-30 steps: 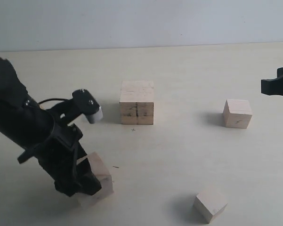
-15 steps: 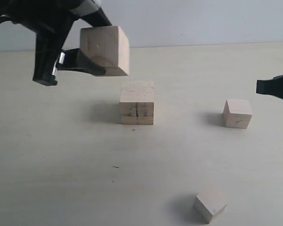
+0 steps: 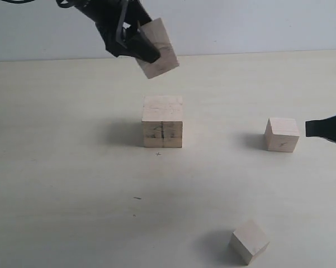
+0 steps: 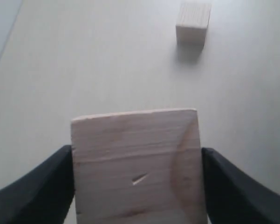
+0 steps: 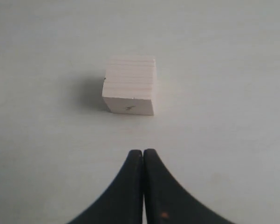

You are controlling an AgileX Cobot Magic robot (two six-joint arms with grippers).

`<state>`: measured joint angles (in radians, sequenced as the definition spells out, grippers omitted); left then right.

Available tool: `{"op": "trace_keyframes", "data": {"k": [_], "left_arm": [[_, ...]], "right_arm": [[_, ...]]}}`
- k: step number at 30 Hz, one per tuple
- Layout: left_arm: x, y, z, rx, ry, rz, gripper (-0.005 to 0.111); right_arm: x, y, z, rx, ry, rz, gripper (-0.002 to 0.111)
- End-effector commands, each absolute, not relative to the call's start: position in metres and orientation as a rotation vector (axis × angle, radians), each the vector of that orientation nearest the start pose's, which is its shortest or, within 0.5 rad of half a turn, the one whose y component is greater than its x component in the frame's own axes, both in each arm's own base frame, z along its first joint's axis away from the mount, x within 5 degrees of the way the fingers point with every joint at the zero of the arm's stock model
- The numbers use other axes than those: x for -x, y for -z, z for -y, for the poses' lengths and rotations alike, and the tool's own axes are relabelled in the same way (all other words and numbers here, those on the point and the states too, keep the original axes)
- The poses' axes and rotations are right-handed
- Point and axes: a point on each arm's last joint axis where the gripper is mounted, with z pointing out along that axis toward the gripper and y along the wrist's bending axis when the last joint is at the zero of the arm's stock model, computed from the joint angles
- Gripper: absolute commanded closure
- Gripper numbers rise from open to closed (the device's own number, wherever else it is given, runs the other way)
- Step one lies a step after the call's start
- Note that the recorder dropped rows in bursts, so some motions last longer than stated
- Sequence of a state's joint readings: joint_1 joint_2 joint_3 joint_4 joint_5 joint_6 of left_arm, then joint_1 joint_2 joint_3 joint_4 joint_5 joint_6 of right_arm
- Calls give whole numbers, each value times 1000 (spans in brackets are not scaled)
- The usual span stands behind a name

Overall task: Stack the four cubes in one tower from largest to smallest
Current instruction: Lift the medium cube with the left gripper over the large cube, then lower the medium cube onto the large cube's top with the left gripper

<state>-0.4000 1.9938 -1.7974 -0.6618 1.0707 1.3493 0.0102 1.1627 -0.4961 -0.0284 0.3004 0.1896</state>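
Pale wood cube (image 3: 161, 50) tilted; lg. cube (image 3: 162, 123) dark-seamed

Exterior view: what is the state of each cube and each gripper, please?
largest cube: on the table, upright, top bare.
held cube: in the air, tilted.
right cube: on the table, untouched.
front cube: on the table, untouched.
left gripper: shut on held cube.
right gripper: shut, empty.

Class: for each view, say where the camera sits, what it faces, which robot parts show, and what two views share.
Exterior: off the arms, facing the table; left gripper, right gripper show.
Left wrist: on left arm, facing the held cube; fingers show.
Right wrist: on right arm, facing a small cube; shut fingertips show.
Shared with exterior: both cubes.
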Motion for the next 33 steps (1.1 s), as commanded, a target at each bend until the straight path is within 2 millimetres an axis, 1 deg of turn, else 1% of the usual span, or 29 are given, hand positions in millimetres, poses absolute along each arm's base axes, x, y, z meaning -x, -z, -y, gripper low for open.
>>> {"op": "trace_keyframes", "data": {"k": [1,4,7,9,10,15,19,21,26,29,33], "left_arm": [[-385,-287,226,-1851,496,-1660,107],[-385,-285,232,-1931,426,-1553,107],[-385,-284,233,-1947,421,-1534,107],[-387,-276,234,-2014,391,-1449,107],[-390,-267,236,-2072,370,-1379,107],[-395,-249,239,-2116,366,-1341,107],[-400,-239,241,-2120,371,-1349,107],[-400,-237,241,-2121,373,-1351,107],[-395,-236,240,-2158,438,-1359,107],[-391,-237,239,-2156,475,-1421,107],[-392,-239,239,-2145,473,-1434,107]], "right_arm": [[-203,-207,-4,-288,-144,-2441,108],[-203,-208,-4,-284,-140,-2439,108],[-203,-208,-4,-284,-140,-2439,108],[-203,-208,-4,-284,-140,-2439,108],[-203,-208,-4,-284,-140,-2439,108],[-203,-207,-4,-282,-139,-2443,108],[-202,-206,-4,-277,-136,-2464,108],[-201,-206,-4,-277,-136,-2466,108],[-201,-206,-4,-277,-136,-2466,108],[-201,-206,-4,-277,-136,-2466,108],[-201,-206,-4,-277,-136,-2466,108]]}}
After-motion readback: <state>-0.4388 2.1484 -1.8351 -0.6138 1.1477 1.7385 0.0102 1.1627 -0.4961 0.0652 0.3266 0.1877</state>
